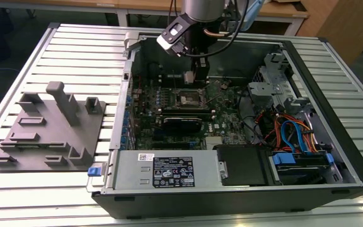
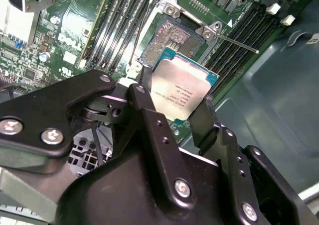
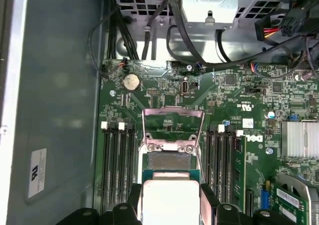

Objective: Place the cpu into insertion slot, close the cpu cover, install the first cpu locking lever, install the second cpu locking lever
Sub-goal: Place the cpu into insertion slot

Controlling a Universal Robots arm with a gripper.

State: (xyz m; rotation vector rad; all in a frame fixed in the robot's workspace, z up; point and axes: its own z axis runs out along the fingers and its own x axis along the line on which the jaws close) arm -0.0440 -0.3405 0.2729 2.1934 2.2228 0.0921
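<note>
the claw is closed on the cpu, one finger on each of two opposite edges. the cpu hangs just short of the slot, not seated. it is square, without a long axis; its edges look parallel to the slot's. the cover stands open beyond the slot

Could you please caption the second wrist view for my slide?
The gripper holds the cpu over the open insertion slot.
</note>
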